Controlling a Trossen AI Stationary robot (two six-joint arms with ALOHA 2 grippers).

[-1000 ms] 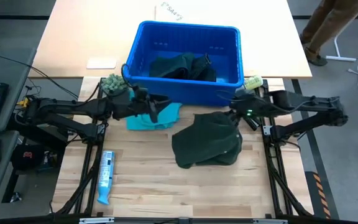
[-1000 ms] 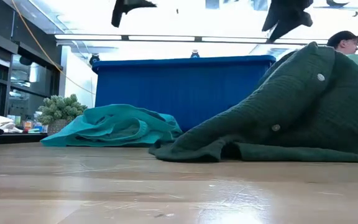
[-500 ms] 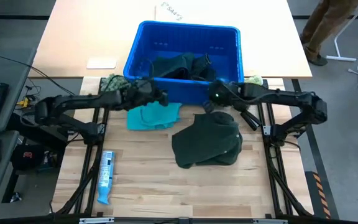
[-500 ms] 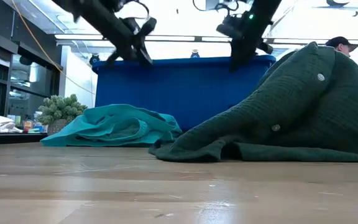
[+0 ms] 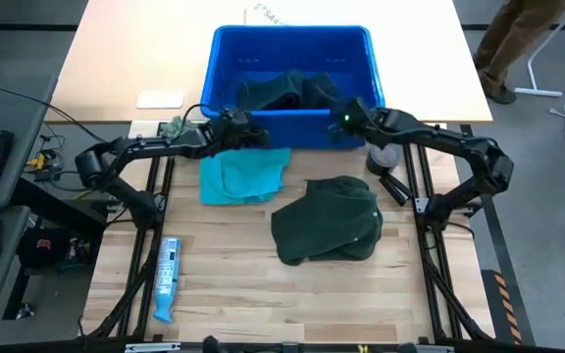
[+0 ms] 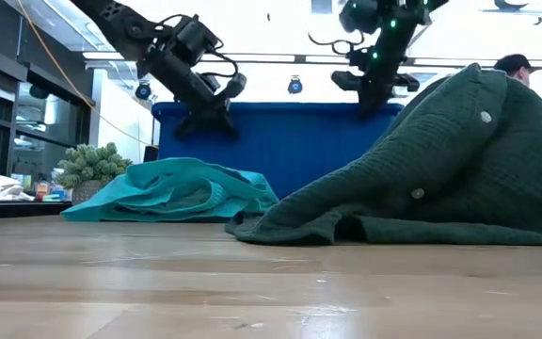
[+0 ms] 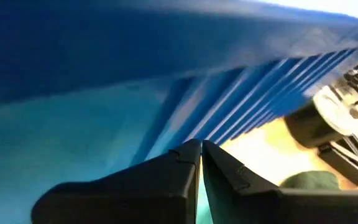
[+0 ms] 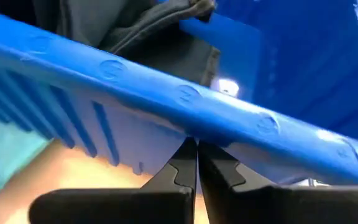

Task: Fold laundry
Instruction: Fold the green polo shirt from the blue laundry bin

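While both arms were extended toward the blue bin (image 5: 291, 86), the left gripper (image 5: 246, 132) was positioned at the bin's near wall, on its left half, above the far edge of the turquoise shirt (image 5: 244, 176). Its fingers (image 7: 185, 163) were pressed together, and nothing was held between them. The right gripper (image 5: 339, 122) was positioned at the same near wall, toward its right end. Its fingers (image 8: 188, 167) were likewise pressed together, with their tips set against the underside of the bin's rim (image 8: 166, 90); no cloth was pinched.

The turquoise shirt was laid rumpled on the wooden table (image 5: 233, 294), just in front of the bin and left of centre. A dark green garment (image 5: 327, 221) was heaped on the table to the right of the shirt, near it, with small pale buttons visible on its slope in the low view (image 6: 440, 169). Further dark garments (image 5: 287, 93) were contained inside the bin, bunched against its near wall.

A potted green plant (image 5: 174, 127) was located beside the bin's left near corner. A blue and white packet (image 5: 168, 277) was laid near the table's left edge.
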